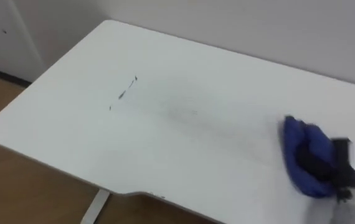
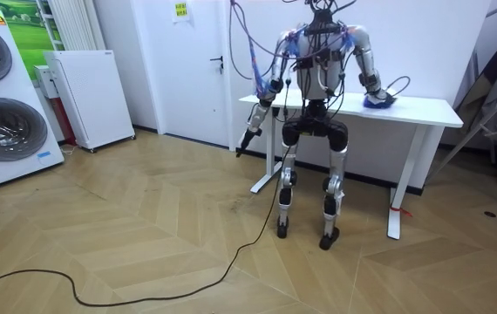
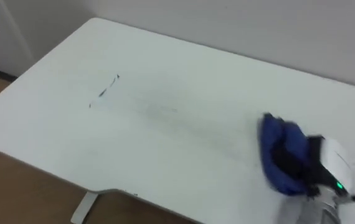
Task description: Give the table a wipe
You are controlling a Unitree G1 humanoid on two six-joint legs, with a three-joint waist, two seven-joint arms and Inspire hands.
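right hand (image 1: 321,167) lying on blue cloth (image 1: 299,134), grip not tellable | left hand (image 2: 252,131) hanging beside surface (image 2: 423,109), state unclear | dark marks (image 1: 124,93) showing on surface

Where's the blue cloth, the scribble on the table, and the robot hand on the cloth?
blue cloth (image 1: 297,138), left eye view, on its bare blue fold.
dark marks (image 1: 123,94), left eye view, on the middle stroke.
right hand (image 1: 324,167), left eye view, on its dark part over the cloth.

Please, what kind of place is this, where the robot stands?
Probably an indoor utility or laundry room, perhaps set up for testing. Two stacked washing machines stand at the room view's left, a white table stands against the wall, and there is a wooden floor and a white door.
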